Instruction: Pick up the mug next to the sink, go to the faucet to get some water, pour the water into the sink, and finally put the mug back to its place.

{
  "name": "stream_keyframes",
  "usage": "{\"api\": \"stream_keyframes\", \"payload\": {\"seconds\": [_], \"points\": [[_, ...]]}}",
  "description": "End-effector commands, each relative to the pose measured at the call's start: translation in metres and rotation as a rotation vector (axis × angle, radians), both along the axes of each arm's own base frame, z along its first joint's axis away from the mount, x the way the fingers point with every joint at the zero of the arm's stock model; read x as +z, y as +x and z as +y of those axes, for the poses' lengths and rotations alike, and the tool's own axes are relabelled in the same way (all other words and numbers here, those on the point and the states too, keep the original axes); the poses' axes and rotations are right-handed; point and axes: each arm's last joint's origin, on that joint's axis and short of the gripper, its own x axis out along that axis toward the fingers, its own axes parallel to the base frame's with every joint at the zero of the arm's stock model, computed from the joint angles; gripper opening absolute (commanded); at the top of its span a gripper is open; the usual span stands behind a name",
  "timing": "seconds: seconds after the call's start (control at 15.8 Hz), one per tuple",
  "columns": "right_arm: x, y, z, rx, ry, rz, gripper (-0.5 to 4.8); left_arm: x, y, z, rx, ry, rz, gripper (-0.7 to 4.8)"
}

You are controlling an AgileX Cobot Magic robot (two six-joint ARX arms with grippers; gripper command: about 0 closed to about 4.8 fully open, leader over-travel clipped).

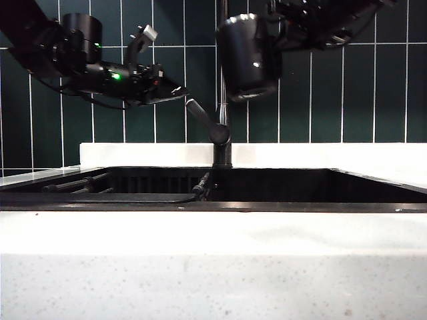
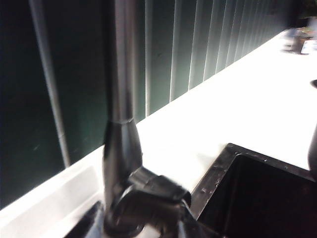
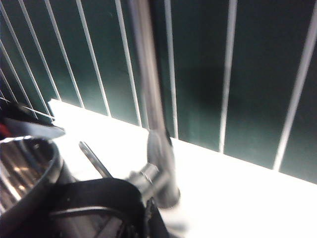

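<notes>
- Pick-up: done; the mug (image 1: 249,57) hangs clear of the table (image 1: 213,267) in the upper centre of the exterior view, carried by the right tool (image 1: 288,32), which is clamped on the mug's handle side at the upper right; the mug tilts slightly, its open rim facing up.
- In the right wrist view the mug's steel interior (image 3: 22,171) fills the lower left, with the faucet (image 3: 156,144) just beyond it; no water is visible in the mug or at the faucet.
- Faucet approach: in progress; in the exterior view the mug sits just right of the faucet pipe (image 1: 223,87), above the sink (image 1: 267,183).
- The left tool (image 1: 175,92) is at the upper left of the exterior view, jaws apart and empty, its tip just beside the upper end of the lever handle (image 1: 203,120); whether it touches the lever cannot be told.
- Judged remaining: opening the faucet; filling the mug; pouring into the sink; returning the mug to its place on the table.
</notes>
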Motion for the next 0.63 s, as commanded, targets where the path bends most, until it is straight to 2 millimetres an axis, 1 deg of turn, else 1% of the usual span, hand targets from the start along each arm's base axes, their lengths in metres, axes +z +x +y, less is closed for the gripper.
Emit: {"api": "stream_keyframes", "payload": {"seconds": [0.06, 0.19, 0.25, 0.44, 0.5, 0.63], "points": [[0.0157, -0.0012, 0.0103, 0.033, 0.020, -0.045, 0.48, -0.0053, 0.0124, -0.0061, -0.060, 0.001, 0.007, 1.95], [0.0164, -0.0024, 0.0136, 0.042, 0.020, -0.041, 0.48, -0.0127, 0.0190, -0.0095, -0.071, 0.006, 0.040, 2.01], [0.0156, -0.0024, 0.0136, 0.042, 0.017, -0.033, 0.48, -0.0133, 0.0191, -0.0098, -0.084, 0.009, 0.035, 2.19], [0.0144, -0.0030, 0.0151, 0.046, 0.013, -0.021, 0.48, -0.0120, 0.0196, -0.0103, -0.089, 0.026, -0.022, 2.22], [0.0144, -0.0031, 0.0154, 0.047, 0.013, -0.022, 0.48, -0.0107, 0.0196, -0.0103, -0.089, 0.024, -0.037, 2.69], [0.0144, -0.0032, 0.0157, 0.048, 0.010, -0.023, 0.48, -0.0104, 0.0192, -0.0107, -0.105, 0.017, -0.031, 2.78]]}}
